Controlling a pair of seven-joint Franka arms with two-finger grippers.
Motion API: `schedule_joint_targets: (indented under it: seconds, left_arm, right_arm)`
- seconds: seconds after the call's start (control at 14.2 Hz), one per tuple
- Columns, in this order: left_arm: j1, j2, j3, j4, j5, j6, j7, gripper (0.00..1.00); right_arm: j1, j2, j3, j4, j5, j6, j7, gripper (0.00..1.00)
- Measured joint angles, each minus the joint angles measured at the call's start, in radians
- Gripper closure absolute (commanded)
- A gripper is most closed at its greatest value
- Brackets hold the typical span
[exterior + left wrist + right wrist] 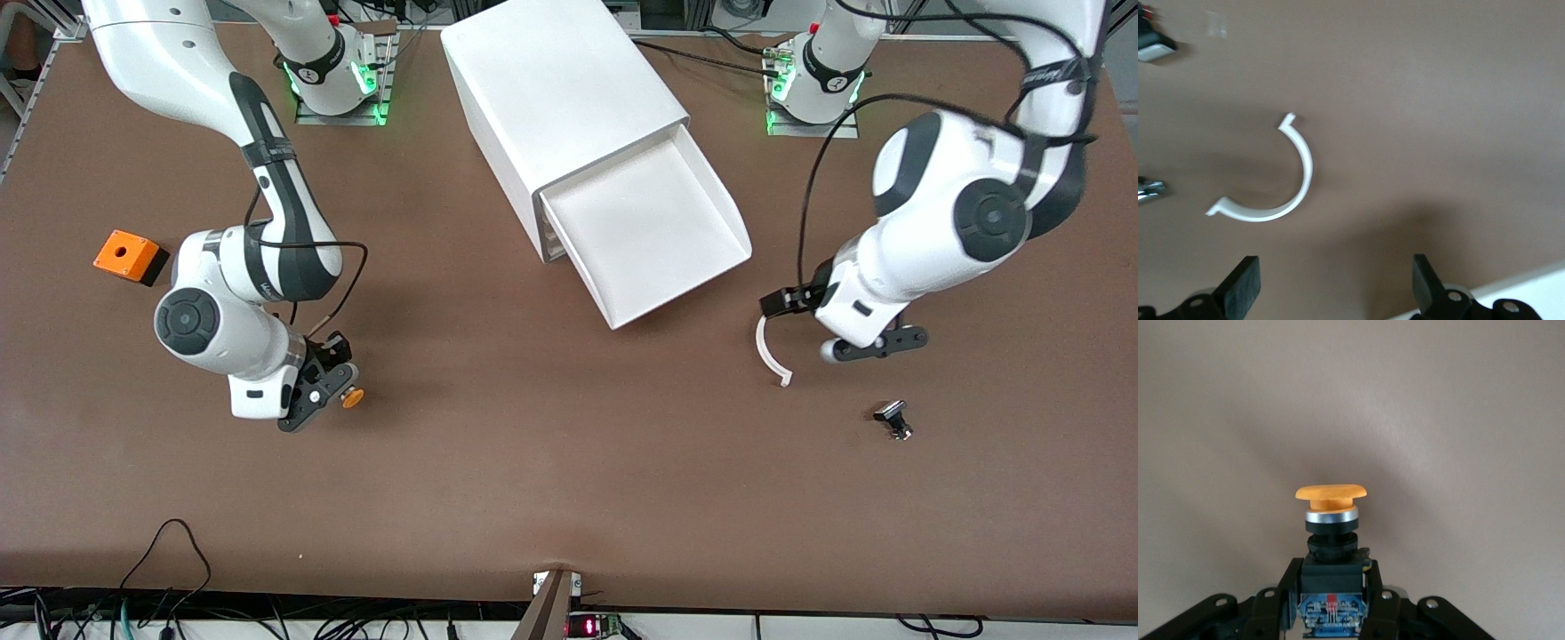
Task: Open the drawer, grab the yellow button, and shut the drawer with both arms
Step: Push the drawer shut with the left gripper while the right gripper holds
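Note:
The top drawer [649, 222] stands pulled out of the white cabinet [551, 89], and its tray shows nothing inside. My right gripper [333, 391] is over the bare table toward the right arm's end, shut on the button [353, 397]. In the right wrist view the fingers [1281, 587] clamp the button's black body and its orange cap [1330, 495] points away from the gripper [1331, 577]. My left gripper [876, 347] hangs over the table toward the left arm's end, open and empty [1336, 280], beside a white curved strip [1281, 193].
The white curved strip [770, 351] lies on the table nearer to the front camera than the drawer. A small black-and-silver part [893, 420] lies nearer still. An orange cube with a hole [124, 253] sits at the right arm's end.

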Motion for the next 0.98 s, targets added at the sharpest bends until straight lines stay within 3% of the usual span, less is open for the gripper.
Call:
schedule_joint_targets:
  seconds: [0.49, 0.98]
  left_arm:
    - [-0.079, 0.043, -0.002, -0.096, -0.008, 0.208, -0.172, 0.0]
    - [-0.124, 0.028, -0.04, -0.193, -0.067, 0.235, -0.202, 0.0]
  right_arm:
    - [-0.165, -0.145, 0.011, -0.302, 0.0, 0.032, -0.003, 0.65]
    - [-0.254, -0.156, 0.014, -0.434, 0.0, 0.118, -0.042, 0.64]
